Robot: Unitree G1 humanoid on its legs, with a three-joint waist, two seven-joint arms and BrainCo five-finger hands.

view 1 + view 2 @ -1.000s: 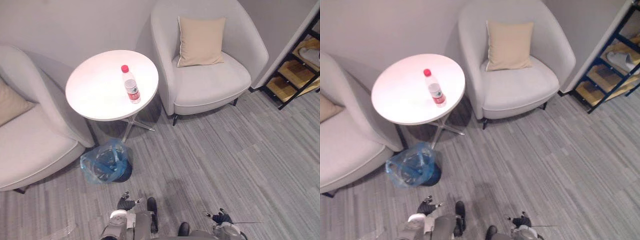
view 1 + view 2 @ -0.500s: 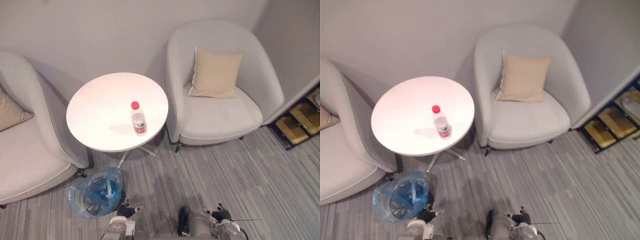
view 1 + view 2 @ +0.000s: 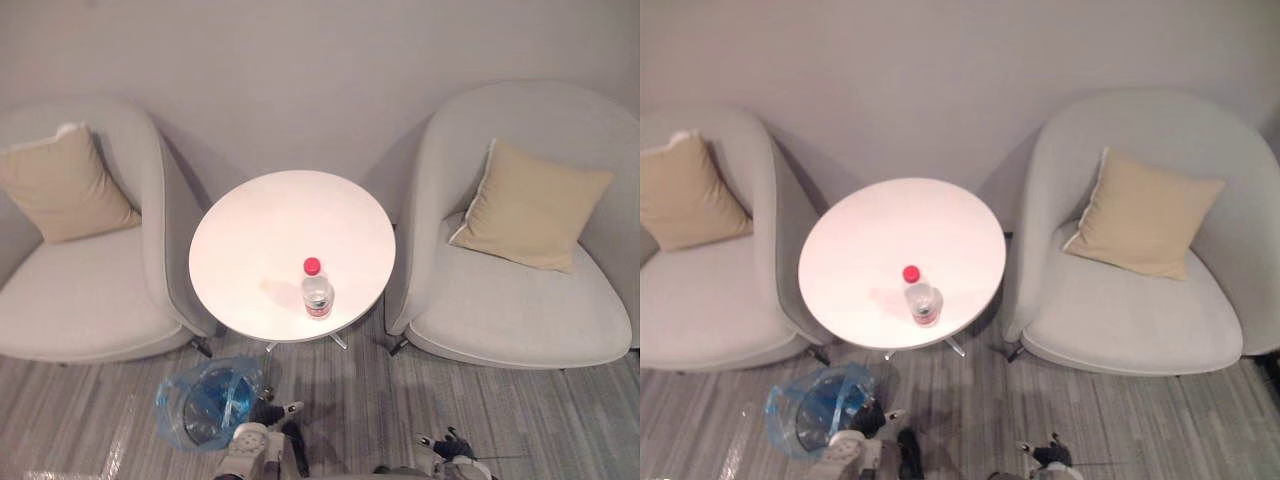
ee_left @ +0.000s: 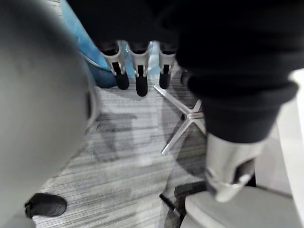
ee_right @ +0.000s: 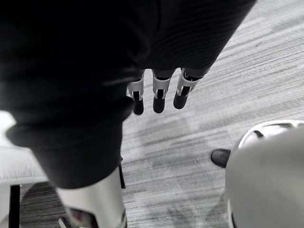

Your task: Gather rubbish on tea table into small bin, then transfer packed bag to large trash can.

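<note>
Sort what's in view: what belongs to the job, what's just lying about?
Job: bottle standing on the round table; blue-bagged small bin on the floor beside it.
Lying about: left armchair, right armchair, left cushion, right cushion.

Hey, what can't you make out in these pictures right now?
Bottle: too small in the left eye view to tell whether it is empty.
Bin: its contents are blurred by the blue bag; the left hand overlaps its edge.
Right forearm: mostly cut off by the bottom edge.
Table: the top hides most of its base.
</note>
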